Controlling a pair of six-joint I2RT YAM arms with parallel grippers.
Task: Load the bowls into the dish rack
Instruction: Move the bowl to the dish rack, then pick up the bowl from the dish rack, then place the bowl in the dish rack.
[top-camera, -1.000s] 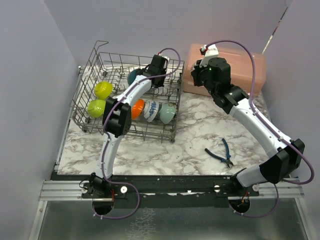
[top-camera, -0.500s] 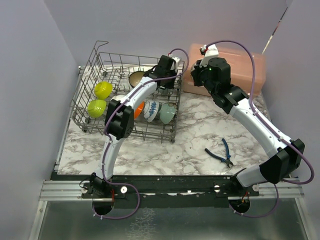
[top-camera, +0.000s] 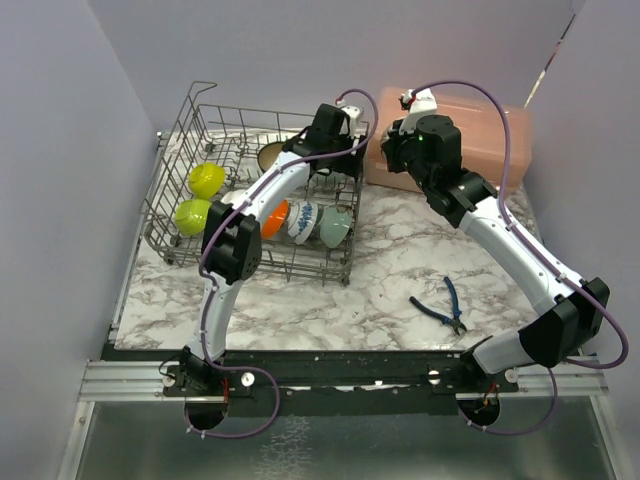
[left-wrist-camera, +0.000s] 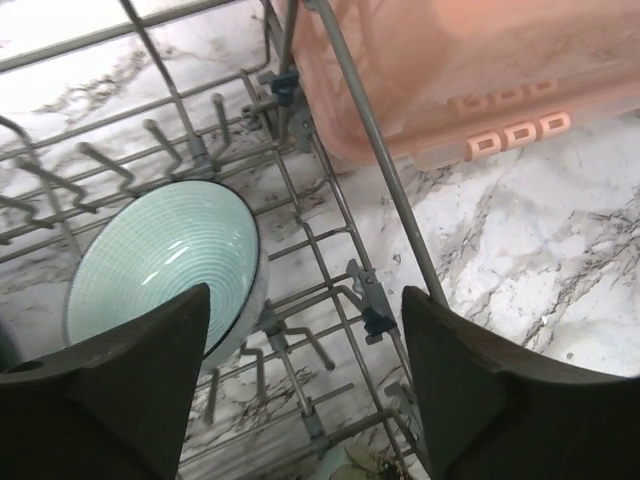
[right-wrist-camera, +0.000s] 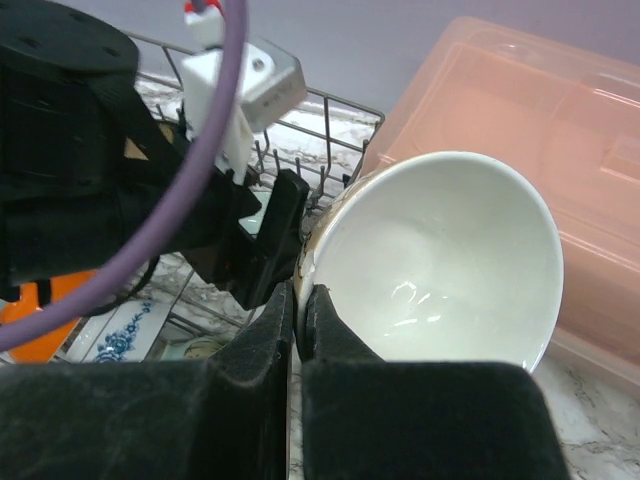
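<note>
Right tool (right-wrist-camera: 300, 335) grips white bowl (right-wrist-camera: 440, 260) by rim; rack (top-camera: 230, 110) lies at its nine o'clock. Left tool (left-wrist-camera: 305, 385) wide, empty.

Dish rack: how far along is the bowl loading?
Done: two lime bowls, orange bowl, patterned bowl and pale teal bowl stand in the dish rack, plus a ribbed bowl under the open left hand. In hand: the right hand pinches a white bowl. Left: racking it.

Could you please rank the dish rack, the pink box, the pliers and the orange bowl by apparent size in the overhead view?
1. dish rack
2. pink box
3. pliers and orange bowl: too close to rank; pliers longer but thin, bowl partly hidden.
</note>
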